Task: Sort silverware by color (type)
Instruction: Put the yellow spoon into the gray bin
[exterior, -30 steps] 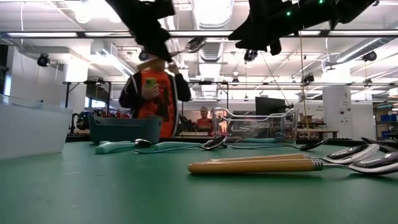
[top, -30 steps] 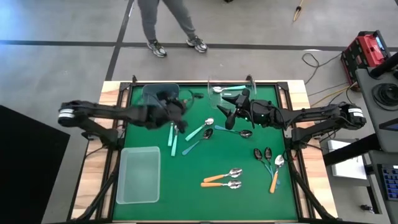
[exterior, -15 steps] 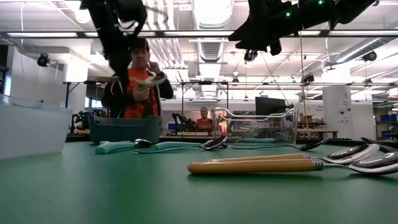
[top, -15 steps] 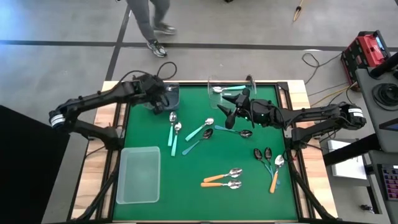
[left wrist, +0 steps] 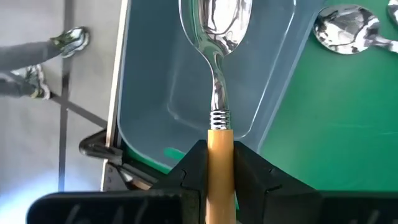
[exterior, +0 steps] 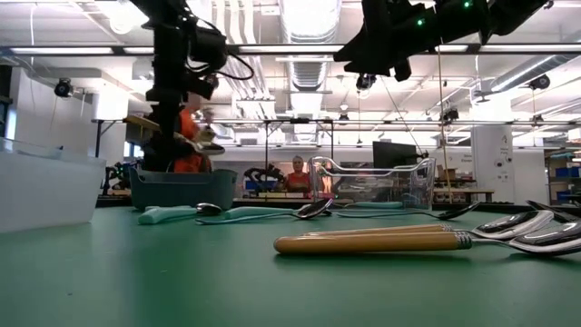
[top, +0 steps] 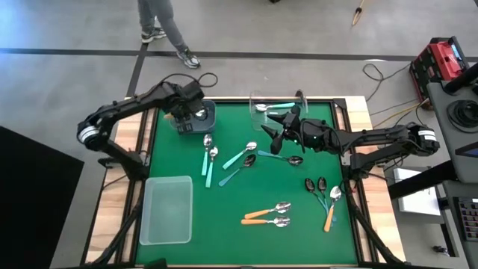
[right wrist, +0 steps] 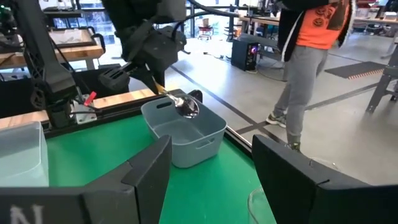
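My left gripper point(top: 187, 112) hangs over the grey-blue bin point(top: 200, 116) at the table's far left, shut on an orange-handled spoon point(left wrist: 215, 37) whose silver bowl is above the bin's inside. My right gripper point(top: 272, 128) hovers open above the table's far middle, beside a clear container point(top: 278, 104) with a teal spoon in it. On the green mat lie teal-handled spoons point(top: 208, 161), dark spoons point(top: 287, 159), two orange-handled spoons point(top: 266, 215) and a mixed group point(top: 326, 194) at the right. My left gripper pinches the spoon's orange handle point(left wrist: 219, 140) between its two fingers, just behind the metal collar at the bowl end. The fingers slant steeply down and the spoon lies across them, bowl point(right wrist: 185, 107) sticking out to one side. The spoon is clear of the bin.
A clear plastic tray point(top: 166, 211) stands at the near left. Wooden table edges frame the green mat. A person walks on the floor beyond the table's far edge.
My left gripper has carried the orange-handled spoon from above the table's middle toward the far left edge, to above the grey-blue bin, and has tipped to point steeply down. The person beyond the table has walked to the left.
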